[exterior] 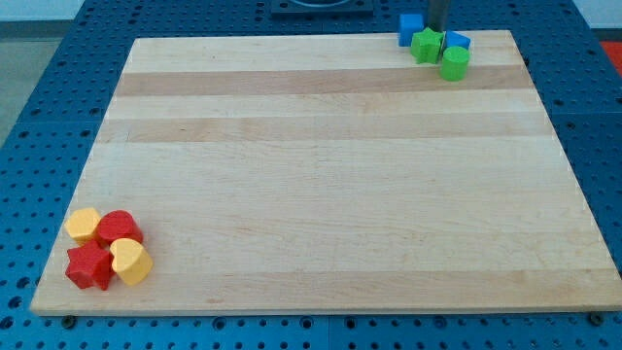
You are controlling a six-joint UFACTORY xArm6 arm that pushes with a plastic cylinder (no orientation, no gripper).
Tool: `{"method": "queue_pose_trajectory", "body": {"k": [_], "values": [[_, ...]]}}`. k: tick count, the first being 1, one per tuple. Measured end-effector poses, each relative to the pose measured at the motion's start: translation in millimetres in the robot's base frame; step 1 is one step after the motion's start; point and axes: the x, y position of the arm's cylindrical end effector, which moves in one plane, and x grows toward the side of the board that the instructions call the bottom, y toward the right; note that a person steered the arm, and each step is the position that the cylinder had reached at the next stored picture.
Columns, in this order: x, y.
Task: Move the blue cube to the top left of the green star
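The blue cube (pixel 411 29) sits at the board's top edge, near the view's top right, touching the upper left side of the green star (pixel 426 46). My rod comes down from the view's top, and my tip (pixel 436 31) stands just right of the blue cube and just above the green star. A second blue block (pixel 457 41) lies right of the star, partly hidden. A green cylinder (pixel 455 63) sits at the star's lower right.
The wooden board (pixel 321 175) fills most of the view. At its bottom left corner lie a yellow block (pixel 83 226), a red cylinder (pixel 119 228), a red star (pixel 88 266) and a yellow heart (pixel 130 261).
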Motion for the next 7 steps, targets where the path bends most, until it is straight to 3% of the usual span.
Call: {"method": "queue_pose_trajectory", "body": {"k": [3, 5, 7], "values": [[9.6, -41.5], [0.0, -11.9], [0.3, -36.4]]}}
